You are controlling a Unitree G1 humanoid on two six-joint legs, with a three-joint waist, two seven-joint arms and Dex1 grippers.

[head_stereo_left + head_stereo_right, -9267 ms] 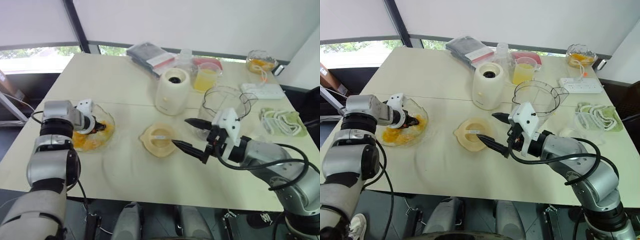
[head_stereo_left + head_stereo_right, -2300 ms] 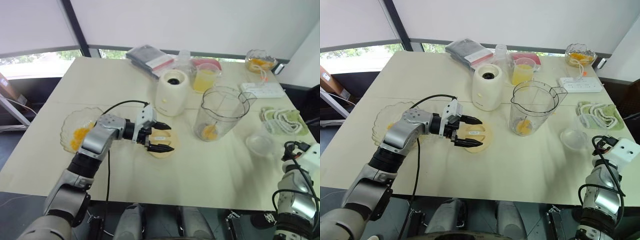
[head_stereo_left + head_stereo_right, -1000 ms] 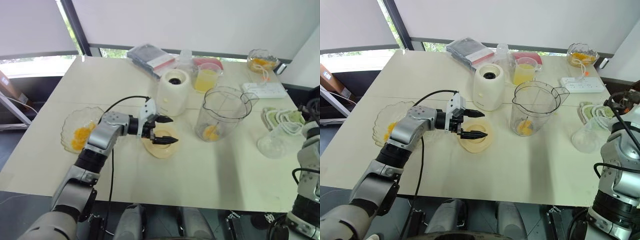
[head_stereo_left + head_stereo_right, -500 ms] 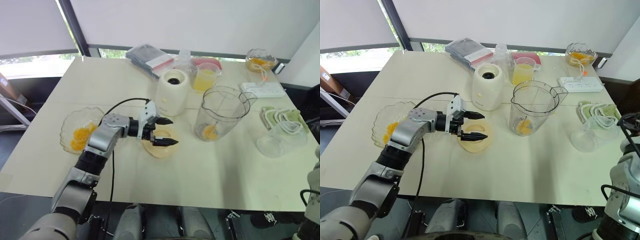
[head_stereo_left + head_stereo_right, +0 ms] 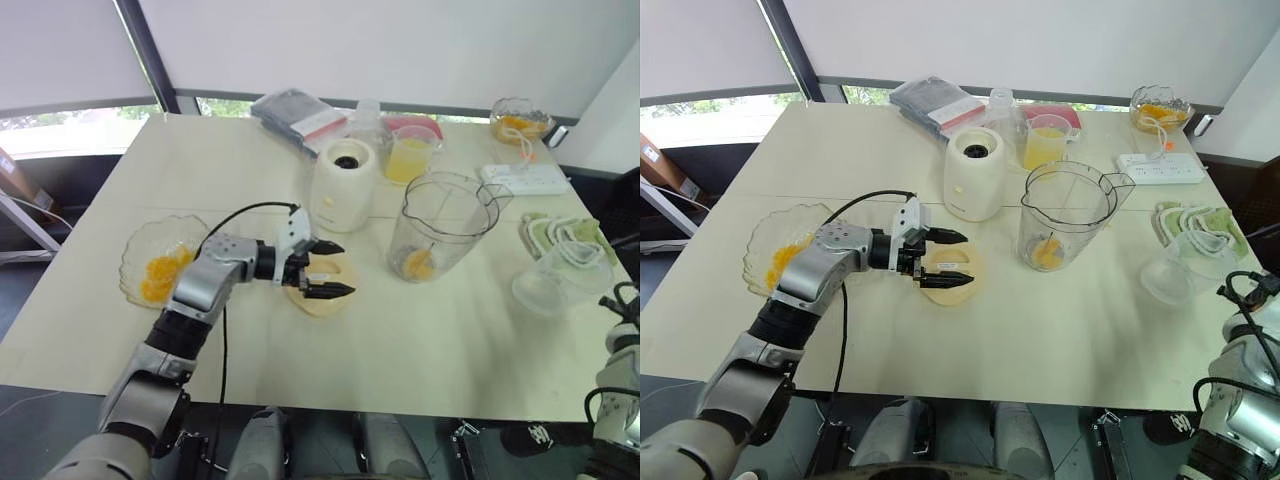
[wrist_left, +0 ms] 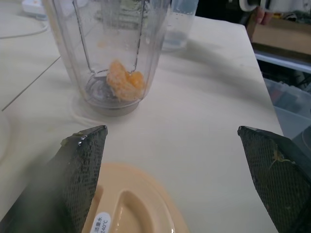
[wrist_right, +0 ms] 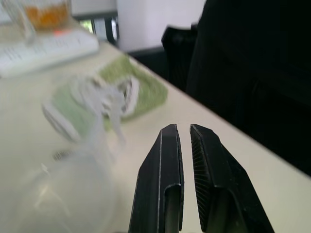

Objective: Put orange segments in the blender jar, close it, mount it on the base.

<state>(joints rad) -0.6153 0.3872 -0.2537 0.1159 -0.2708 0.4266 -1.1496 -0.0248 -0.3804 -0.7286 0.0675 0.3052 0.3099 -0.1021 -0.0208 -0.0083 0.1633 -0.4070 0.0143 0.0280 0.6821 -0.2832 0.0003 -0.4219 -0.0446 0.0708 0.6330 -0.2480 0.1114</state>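
The clear blender jar (image 5: 442, 228) stands open-topped at mid table with a few orange segments (image 5: 420, 265) at its bottom, seen close in the left wrist view as orange segments (image 6: 125, 82). More orange segments (image 5: 158, 277) lie in a glass dish (image 5: 138, 250) at the left. The cream base (image 5: 345, 183) stands behind, left of the jar. My left gripper (image 5: 335, 268) is open, its fingers well above a cream lid (image 5: 318, 290) that lies flat on the table. My right gripper (image 7: 183, 127) is shut on nothing, near the table's right edge.
A clear cup (image 5: 552, 285) stands upright near the right edge, beside a green cloth (image 5: 565, 240). At the back stand a juice cup (image 5: 410, 155), a power strip (image 5: 525, 178), a glass bowl (image 5: 520, 122) and a dark packet (image 5: 300, 115).
My right arm has sunk and drawn back at the table's right edge. The left gripper has risen from the orange dish and is now open over the lid.
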